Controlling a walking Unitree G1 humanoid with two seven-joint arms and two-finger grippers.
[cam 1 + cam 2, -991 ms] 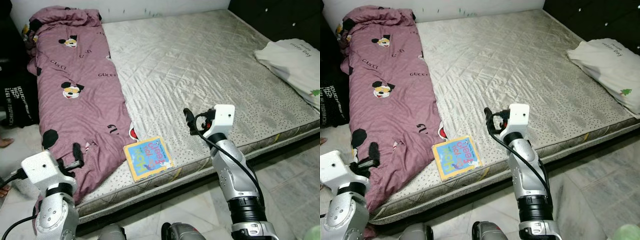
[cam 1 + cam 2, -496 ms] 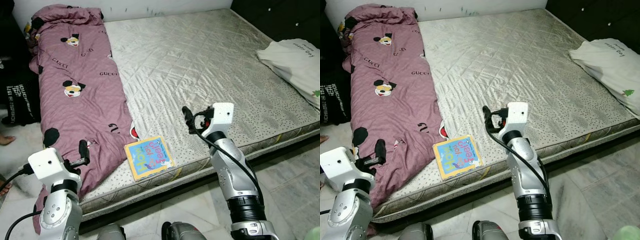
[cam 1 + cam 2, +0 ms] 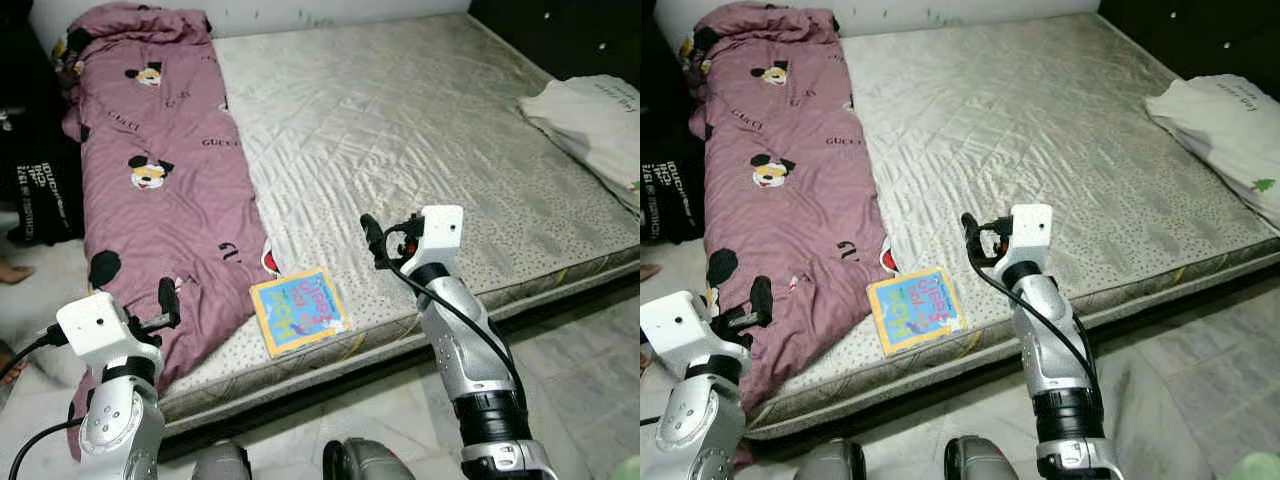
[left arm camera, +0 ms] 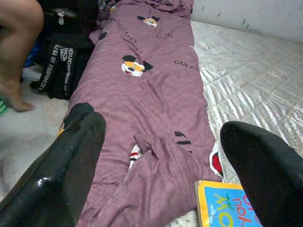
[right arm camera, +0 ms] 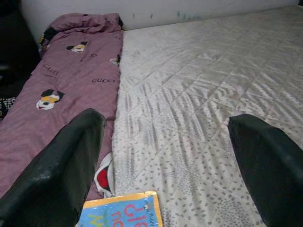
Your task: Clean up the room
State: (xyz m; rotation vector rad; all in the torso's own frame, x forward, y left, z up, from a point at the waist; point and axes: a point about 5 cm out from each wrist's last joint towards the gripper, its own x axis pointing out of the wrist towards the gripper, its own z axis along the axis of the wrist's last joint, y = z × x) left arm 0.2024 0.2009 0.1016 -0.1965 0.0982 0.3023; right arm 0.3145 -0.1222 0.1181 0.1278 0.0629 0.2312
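Observation:
A colourful children's book (image 3: 298,310) lies flat near the front edge of the bare grey mattress (image 3: 420,130). A mauve cartoon-print duvet (image 3: 150,170) runs along the mattress's left side, its near end beside the book. My right gripper (image 3: 370,240) hovers open over the mattress just right of the book, holding nothing. Lower left, my left gripper (image 3: 165,300) is open over the duvet's near end, also holding nothing. The left wrist view has the book's corner (image 4: 222,205) between its fingers (image 4: 66,165), below the duvet (image 4: 142,94).
A white pillow (image 3: 590,120) lies on the mattress's right edge. A black bag (image 3: 40,190) sits on the floor left of the bed, beside a person's bare foot (image 4: 14,94). Pale tiled floor (image 3: 590,350) lies in front.
The view has shifted slightly as I moved. My left gripper is still over the duvet's near end. The right gripper stays much the same.

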